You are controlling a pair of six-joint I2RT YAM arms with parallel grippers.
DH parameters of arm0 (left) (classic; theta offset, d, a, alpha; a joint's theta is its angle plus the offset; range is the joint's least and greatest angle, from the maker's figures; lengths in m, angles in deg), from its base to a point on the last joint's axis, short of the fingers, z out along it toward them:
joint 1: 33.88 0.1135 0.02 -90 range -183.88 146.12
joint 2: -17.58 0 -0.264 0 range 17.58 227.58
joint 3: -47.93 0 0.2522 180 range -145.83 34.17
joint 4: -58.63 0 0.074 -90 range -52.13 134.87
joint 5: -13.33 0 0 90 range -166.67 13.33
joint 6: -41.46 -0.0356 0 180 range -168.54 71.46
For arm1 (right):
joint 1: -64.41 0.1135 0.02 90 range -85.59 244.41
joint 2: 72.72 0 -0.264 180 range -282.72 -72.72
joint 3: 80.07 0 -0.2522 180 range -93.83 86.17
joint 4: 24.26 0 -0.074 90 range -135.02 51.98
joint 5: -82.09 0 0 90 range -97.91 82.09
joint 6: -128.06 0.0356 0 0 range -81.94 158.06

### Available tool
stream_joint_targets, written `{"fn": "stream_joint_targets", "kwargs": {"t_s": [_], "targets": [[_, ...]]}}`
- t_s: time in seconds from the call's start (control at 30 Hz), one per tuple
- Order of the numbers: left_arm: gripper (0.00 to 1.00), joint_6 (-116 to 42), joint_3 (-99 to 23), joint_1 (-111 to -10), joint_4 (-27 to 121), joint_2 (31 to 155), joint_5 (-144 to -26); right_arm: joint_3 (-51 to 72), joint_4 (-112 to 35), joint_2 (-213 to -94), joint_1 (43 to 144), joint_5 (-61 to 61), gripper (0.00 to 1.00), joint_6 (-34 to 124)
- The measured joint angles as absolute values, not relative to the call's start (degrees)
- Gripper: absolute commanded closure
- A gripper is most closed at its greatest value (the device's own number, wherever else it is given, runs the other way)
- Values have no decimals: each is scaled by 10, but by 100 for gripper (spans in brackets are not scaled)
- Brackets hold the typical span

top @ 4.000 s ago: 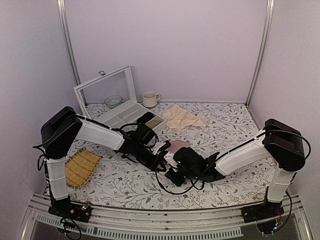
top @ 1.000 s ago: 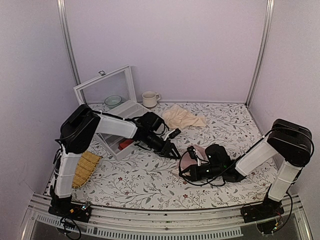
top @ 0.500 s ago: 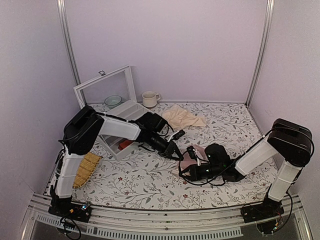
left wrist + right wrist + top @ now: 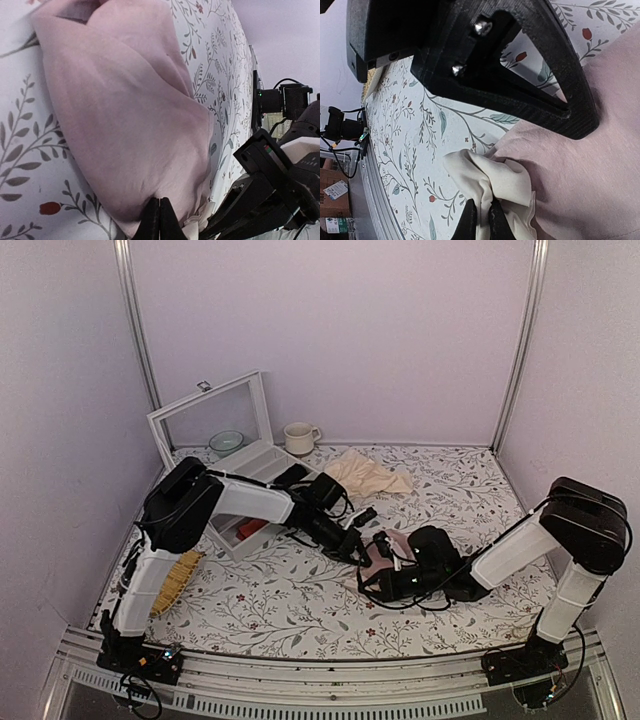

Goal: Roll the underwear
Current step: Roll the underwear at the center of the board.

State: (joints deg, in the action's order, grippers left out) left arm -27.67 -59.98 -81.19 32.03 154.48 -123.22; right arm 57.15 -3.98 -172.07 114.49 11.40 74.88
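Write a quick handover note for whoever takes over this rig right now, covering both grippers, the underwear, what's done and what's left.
Grippers: left gripper has its jaws shut on the pink edge of the underwear; right gripper has its jaws shut on the cream waistband.
Position: the underwear lies loosely folded between them.
Done: both grips are on.
Left: no roll shows yet; roll it up.

Jaws pinched together, left arm (image 4: 255, 502) and right arm (image 4: 505, 552) meet low.

Dusty-pink underwear (image 4: 383, 548) sits bunched up a bit right of frame center, cream waistband (image 4: 492, 182) scrunched at one edge.
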Motion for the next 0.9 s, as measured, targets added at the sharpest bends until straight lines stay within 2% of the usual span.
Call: {"fn": "stream_joint_targets", "kwargs": {"t_s": [0.4,0.63,0.9], "targets": [[100,-270,-614,-815,294,1546,-1210,541,-214,-1646,1162,39,100,727],[100,-264,-614,-815,294,1546,-1209,546,-208,-1644,1163,41,100,736],[100,-260,-612,-815,295,1545,-1207,564,-126,-1679,1153,89,100,762]]}}
